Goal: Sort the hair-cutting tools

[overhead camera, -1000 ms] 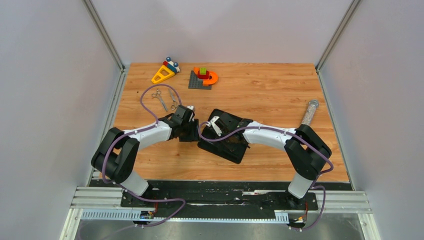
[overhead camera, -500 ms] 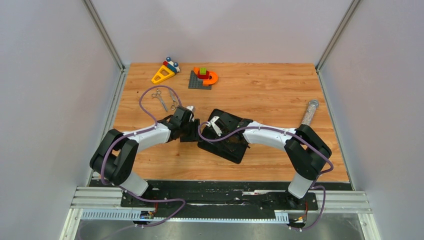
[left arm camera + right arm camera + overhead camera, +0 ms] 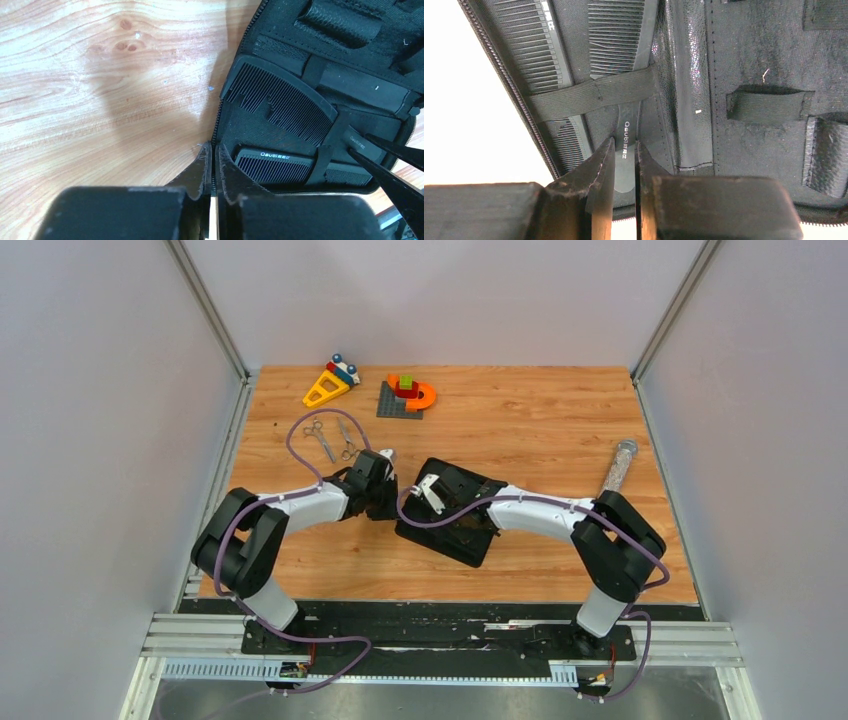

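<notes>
Two silver scissors (image 3: 320,436) (image 3: 346,437) lie side by side on the table at the back left, apart from both arms. An open black case (image 3: 468,536) lies mid-table. Inside it, a black comb (image 3: 620,35) runs under an elastic strap (image 3: 594,92). My right gripper (image 3: 624,148) is shut on that comb's lettered handle (image 3: 626,135). My left gripper (image 3: 212,150) is shut on the case's zipper edge (image 3: 219,112) at its left side. A second, straight comb (image 3: 280,100) sits in the case beside the held one (image 3: 272,162).
Colourful toy blocks (image 3: 330,385) and a grey plate with blocks (image 3: 406,395) stand at the back. A clear glittery tube (image 3: 619,465) lies near the right edge. Empty loops and pockets (image 3: 769,105) line the case's other half.
My left gripper has gone from open to shut on the case's edge, and the left arm has shifted slightly to the right. The right arm and the scissors have not moved.
</notes>
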Robot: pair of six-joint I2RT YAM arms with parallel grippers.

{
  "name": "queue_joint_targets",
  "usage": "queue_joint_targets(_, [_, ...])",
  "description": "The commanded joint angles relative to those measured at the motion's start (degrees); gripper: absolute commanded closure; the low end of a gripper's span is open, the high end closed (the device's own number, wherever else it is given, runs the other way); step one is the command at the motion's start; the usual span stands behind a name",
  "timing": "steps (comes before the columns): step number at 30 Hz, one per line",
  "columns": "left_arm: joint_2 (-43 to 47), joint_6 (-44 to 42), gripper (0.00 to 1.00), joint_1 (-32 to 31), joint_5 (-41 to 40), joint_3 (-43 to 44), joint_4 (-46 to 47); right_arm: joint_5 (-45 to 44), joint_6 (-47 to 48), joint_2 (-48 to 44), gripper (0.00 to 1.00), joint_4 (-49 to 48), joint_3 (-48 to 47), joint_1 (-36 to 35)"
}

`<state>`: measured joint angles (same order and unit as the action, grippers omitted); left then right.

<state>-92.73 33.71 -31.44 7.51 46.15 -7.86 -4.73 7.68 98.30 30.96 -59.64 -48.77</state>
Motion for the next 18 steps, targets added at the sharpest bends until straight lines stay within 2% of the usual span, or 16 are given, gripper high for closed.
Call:
queue_joint_targets(1, [-2.8,-1.3,1.0,-0.5,-3.2,-0.3,-4.3,-5.2,4.3,0.5,1.0,3.9,4.1,0.1])
queue_joint_targets(9, [-3.8,-2.0,1.0,-0.5,-11.4,2.0,-10.7,-5.8,10.1,-4.7,1.0,4.0,8.7,-0.1])
queue_joint_targets(18, [-3.8,-2.0,1.0,-0.5,-12.1,2.1,-10.9,-5.1,11.5,-5.7,1.0,5.4,10.0,0.0])
